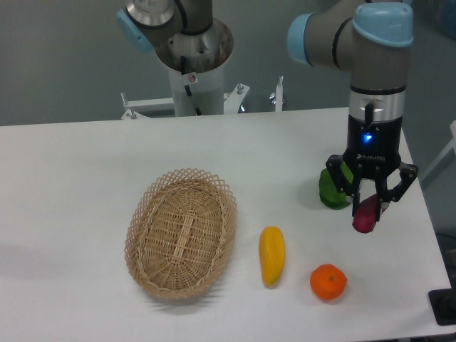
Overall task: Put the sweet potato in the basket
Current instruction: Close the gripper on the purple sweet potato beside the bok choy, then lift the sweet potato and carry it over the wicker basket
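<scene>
so the black two-finger gripper point(370, 203) on the grey arm with light blue joint caps point(377, 50) is over at the right side of the white table point(85, 185), pointing down at a slant, and its fingers are clamped on the small reddish-purple sweet potato point(365, 215). the tuber hangs tilted between the fingertips with its lower end sticking out below them – looks like it's just off the tabletop, though it's hard to be sure from this angle.

right behind the gripper, on its left, there's a green object point(333, 191) sitting on the table, partly hidden by the fingers, so can't tell exactly what it is.

the oval light tan wicker basket with the lacy scalloped rim point(146, 206) is well apart from all that, left of centre toward the near edge, nothing in it. between basket and gripper – closer to the basket – lies a yellow-orange oblong fruit point(272, 255), lengthwise near to far. a round orange point(328, 282) sits to the right of it, near the front edge, roughly below the held sweet potato in the view.
</scene>
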Robot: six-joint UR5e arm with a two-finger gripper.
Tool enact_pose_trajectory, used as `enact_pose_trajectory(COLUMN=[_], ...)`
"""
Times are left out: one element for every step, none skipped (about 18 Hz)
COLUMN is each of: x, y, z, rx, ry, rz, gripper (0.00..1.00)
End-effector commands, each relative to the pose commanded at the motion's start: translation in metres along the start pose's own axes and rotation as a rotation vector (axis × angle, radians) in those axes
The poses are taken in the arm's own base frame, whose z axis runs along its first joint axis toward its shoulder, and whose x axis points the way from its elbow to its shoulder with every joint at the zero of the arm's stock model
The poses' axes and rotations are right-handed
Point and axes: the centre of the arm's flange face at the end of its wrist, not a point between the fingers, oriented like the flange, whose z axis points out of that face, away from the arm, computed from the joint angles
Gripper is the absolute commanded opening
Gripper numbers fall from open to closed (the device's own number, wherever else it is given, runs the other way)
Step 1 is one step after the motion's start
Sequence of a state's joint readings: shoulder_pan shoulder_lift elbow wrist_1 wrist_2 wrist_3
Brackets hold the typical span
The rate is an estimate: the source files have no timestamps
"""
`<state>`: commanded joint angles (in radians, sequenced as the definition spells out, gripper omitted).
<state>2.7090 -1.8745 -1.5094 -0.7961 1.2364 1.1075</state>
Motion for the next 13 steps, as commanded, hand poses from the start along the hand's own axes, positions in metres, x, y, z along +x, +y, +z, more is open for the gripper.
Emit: enact_pose_trajectory(x=[0.0, 0.003, 0.004, 0.005, 0.006, 0.008, 0.009, 0.013, 0.018, 0.022, 0.027, 0.033, 0.04], y=[0.0, 0.002, 0.002, 0.002, 0.002, 0.004, 0.004, 0.005, 0.005, 0.006, 0.008, 0.01, 0.013], z=[0.0, 0.003, 0.003, 0.0, -0.001, 0.0, 0.0, -0.002, -0.006, -0.007, -0.007, -0.007, -0.006], rx=[-0.002, -0.005, -0.007, -0.009, -0.009, -0.011, -0.011, -0.014, -0.015, -0.017, -0.02, -0.023, -0.027], ry=[0.001, 0.006, 0.006, 0.006, 0.006, 0.01, 0.011, 0.01, 0.009, 0.014, 0.019, 0.026, 0.036], rz=[-0.001, -0.001, -0.002, -0.002, -0.002, -0.005, -0.007, -0.019, -0.041, -0.056, -0.066, -0.069, -0.072], gripper=[0.3, 0.3, 0.3, 0.3, 0.3, 0.31, 0.32, 0.33, 0.33, 0.33, 0.33, 0.33, 0.33])
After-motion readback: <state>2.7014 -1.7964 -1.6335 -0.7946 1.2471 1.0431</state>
